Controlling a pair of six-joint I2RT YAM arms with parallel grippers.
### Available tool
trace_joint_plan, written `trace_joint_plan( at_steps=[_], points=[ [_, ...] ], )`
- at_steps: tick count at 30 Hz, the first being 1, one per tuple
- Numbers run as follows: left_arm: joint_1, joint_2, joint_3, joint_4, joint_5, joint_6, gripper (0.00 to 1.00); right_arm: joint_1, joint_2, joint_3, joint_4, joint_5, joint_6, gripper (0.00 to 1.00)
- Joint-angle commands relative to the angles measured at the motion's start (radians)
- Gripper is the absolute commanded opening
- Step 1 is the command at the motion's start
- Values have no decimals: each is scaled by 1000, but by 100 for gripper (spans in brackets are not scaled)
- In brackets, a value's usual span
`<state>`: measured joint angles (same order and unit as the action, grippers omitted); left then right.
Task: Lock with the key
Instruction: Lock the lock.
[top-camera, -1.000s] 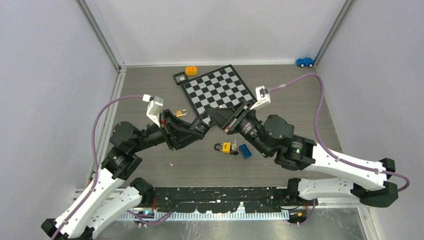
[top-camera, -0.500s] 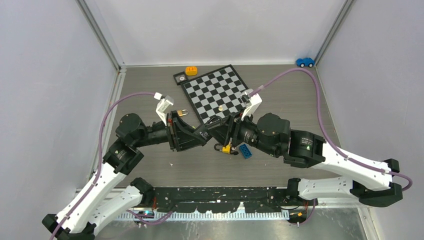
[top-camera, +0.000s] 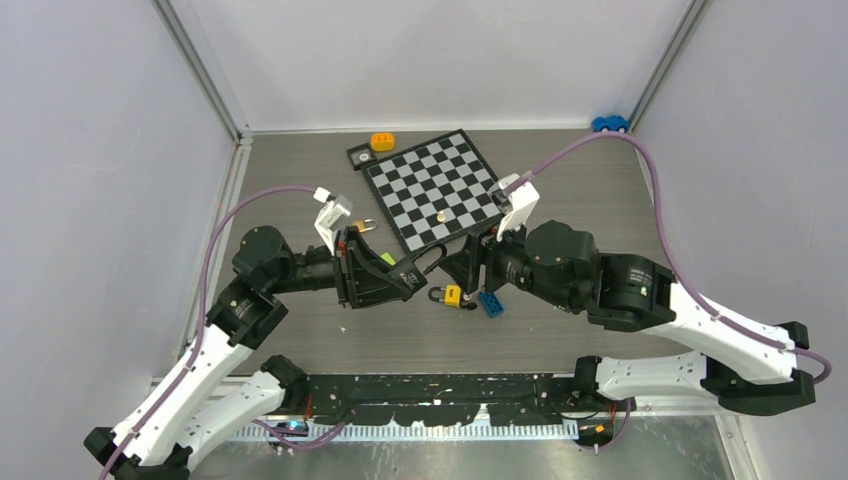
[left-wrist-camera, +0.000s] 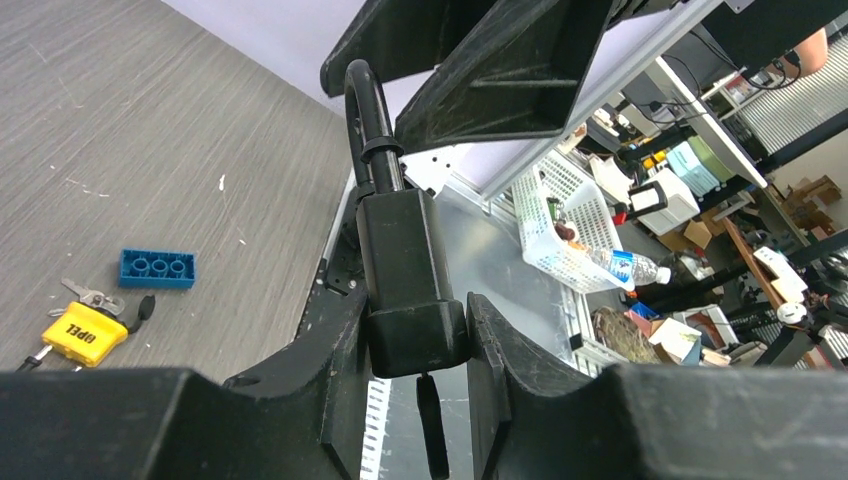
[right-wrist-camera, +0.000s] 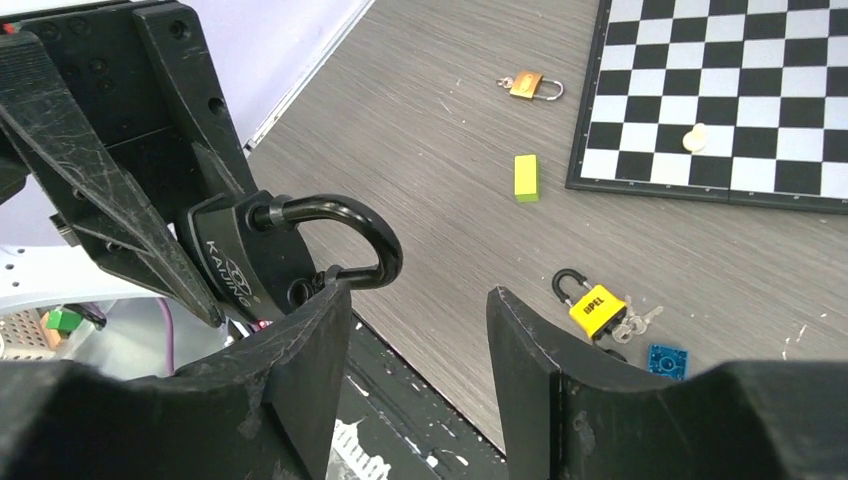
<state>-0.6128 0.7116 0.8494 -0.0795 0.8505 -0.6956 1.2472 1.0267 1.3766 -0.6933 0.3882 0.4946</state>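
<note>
My left gripper (left-wrist-camera: 415, 310) is shut on the body of a black padlock (left-wrist-camera: 408, 270), held off the table with its black shackle (left-wrist-camera: 366, 110) pointing toward the right arm. A dark tab (left-wrist-camera: 430, 425) hangs from the padlock's underside. My right gripper (right-wrist-camera: 418, 300) stands open just beside the shackle (right-wrist-camera: 345, 232), with nothing between its fingers. A small bunch of silvery keys, the key (right-wrist-camera: 636, 320), lies on the table against a yellow padlock (right-wrist-camera: 595, 308); no gripper touches it. From above, both grippers meet mid-table over the yellow padlock (top-camera: 452, 295).
A blue brick (top-camera: 490, 304) lies right of the yellow padlock. A green block (right-wrist-camera: 526, 177) and a brass padlock (right-wrist-camera: 528, 86) lie left of the chessboard (top-camera: 435, 190). At the back are an orange block (top-camera: 381, 141) and a blue toy car (top-camera: 609, 123).
My right gripper came down to the black padlock's shackle, then opened and drew back slightly to the right. The left arm shifted slightly toward the front with the padlock and now holds still.
</note>
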Motion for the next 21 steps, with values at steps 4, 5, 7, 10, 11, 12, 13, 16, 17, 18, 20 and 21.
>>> trace_joint_plan(
  at_steps=[4,5,7,10,11,12,13,16,17,18,20,21],
  points=[
    [1,-5,62,119,62,-12,0,-2,-21,93,-18,-4,-88,58],
    [1,-4,62,122,66,-14,0,-1,-15,99,-17,-7,-94,58],
    [1,-2,63,125,75,-18,0,-1,4,113,-17,-19,-109,58],
    [2,-1,65,123,83,-18,0,0,38,136,-17,-29,-121,58],
    [1,-1,64,123,83,-18,0,0,50,140,-17,-32,-124,58],
    [2,-2,63,123,84,-19,0,-1,61,148,-17,-37,-126,58],
    [1,-3,63,124,86,-19,0,0,71,151,-16,-44,-128,57],
    [1,-3,63,124,87,-21,0,0,95,158,-11,-65,-136,55],
    [1,-3,63,124,88,-21,0,0,102,159,-11,-71,-138,54],
    [2,-3,63,124,89,-21,0,0,107,159,-11,-78,-141,54],
    [1,-4,63,126,90,-21,0,-1,111,156,-11,-78,-144,52],
    [1,-4,65,124,91,-22,0,-1,111,154,-10,-76,-144,50]
  ],
)
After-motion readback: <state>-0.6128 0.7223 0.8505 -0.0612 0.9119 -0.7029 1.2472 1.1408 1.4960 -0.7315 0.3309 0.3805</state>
